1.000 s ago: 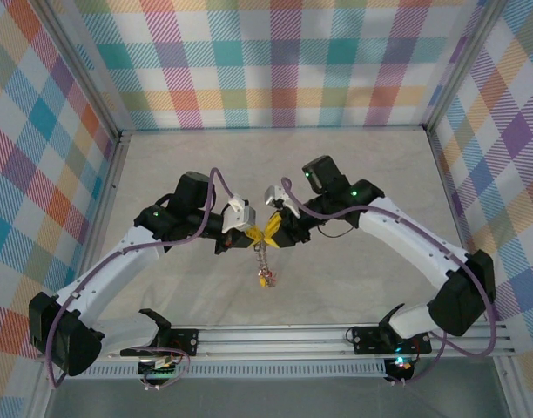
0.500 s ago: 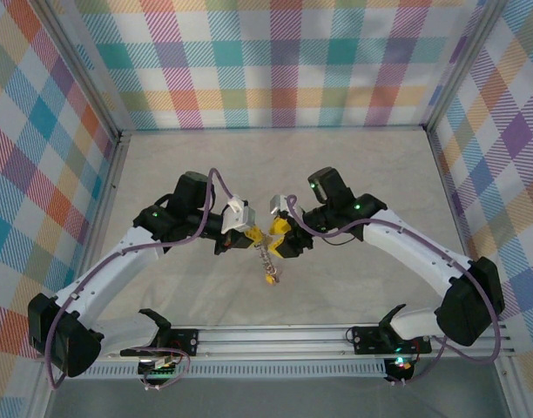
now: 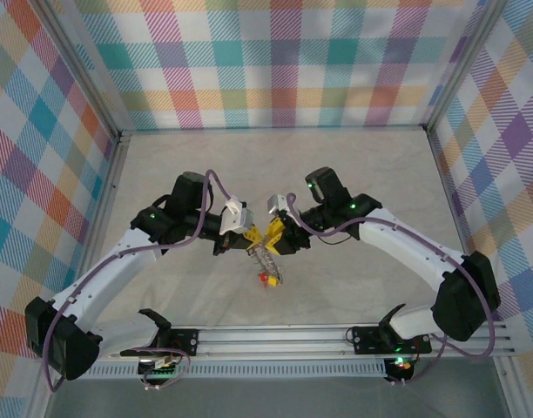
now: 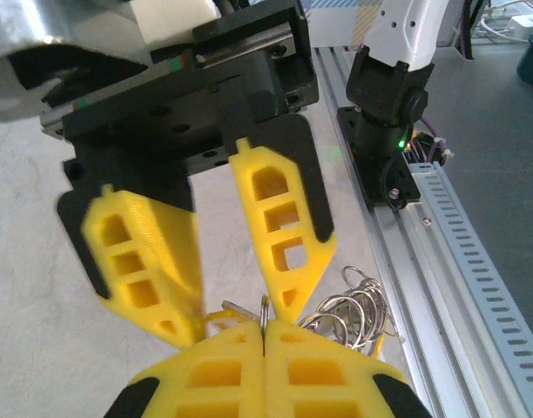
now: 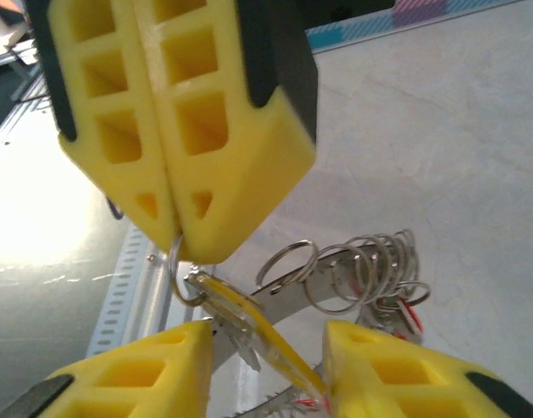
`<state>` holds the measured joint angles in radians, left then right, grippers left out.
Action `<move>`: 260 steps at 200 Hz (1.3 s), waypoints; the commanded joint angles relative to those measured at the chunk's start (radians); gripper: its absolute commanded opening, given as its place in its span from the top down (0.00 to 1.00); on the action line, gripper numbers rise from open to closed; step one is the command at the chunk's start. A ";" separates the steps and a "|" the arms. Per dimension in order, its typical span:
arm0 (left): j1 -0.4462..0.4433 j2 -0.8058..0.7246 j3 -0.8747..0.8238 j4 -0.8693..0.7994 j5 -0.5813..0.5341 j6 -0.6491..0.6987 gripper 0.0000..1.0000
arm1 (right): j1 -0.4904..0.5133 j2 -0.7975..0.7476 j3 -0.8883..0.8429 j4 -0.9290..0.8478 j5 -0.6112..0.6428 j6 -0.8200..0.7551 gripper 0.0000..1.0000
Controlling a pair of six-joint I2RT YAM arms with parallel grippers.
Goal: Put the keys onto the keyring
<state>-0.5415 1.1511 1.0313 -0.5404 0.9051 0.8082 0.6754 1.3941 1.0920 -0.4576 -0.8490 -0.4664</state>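
left gripper (image 3: pixel 252 237): fingers (image 5: pixel 205 131) pressed flat together, pinching the thin wire of the keyring (image 5: pixel 172 264) right at their tips. The ring loop pokes out just below the left gripper's tips.

right gripper (image 3: pixel 273 239): tip to tip with the left gripper, facing it from the right. Its fingers (image 4: pixel 279 235) are spread with a clear gap between them. The left gripper's tips and the pinched wire sit at the mouth of that gap.

One key (image 5: pixel 249 324), a flat silvery blade with a yellow edge, hangs off the keyring just under the left gripper. It lies across the gap between the spread fingers. Whether it touches the nearer pad, can't tell.

A bunch of small split rings (image 5: pixel 371 266) fans out sideways from the left gripper's tips, with red tags (image 5: pixel 408 315) just under them. How these link to the pinched wire, can't tell.

From the top camera, the whole bunch dangles straight below the left gripper in a short string, with a red and yellow tag (image 3: pixel 265 279) at the low end. Can't tell if that end touches the table (image 3: pixel 362 174) or hangs above it.
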 commanded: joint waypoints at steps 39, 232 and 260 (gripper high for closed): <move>-0.002 -0.029 -0.005 0.042 0.003 -0.003 1.00 | -0.001 0.017 0.012 -0.036 -0.123 -0.011 0.82; -0.008 0.000 -0.114 0.187 -0.046 -0.078 1.00 | -0.003 -0.036 0.004 0.346 -0.323 0.912 1.00; -0.008 0.037 -0.086 0.195 -0.052 -0.087 1.00 | 0.010 -0.018 0.043 0.383 -0.335 1.170 1.00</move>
<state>-0.5301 1.1389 0.9386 -0.3901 0.8360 0.7456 0.6537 1.4055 1.0721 -0.3550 -1.0393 0.3626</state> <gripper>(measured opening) 0.049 0.052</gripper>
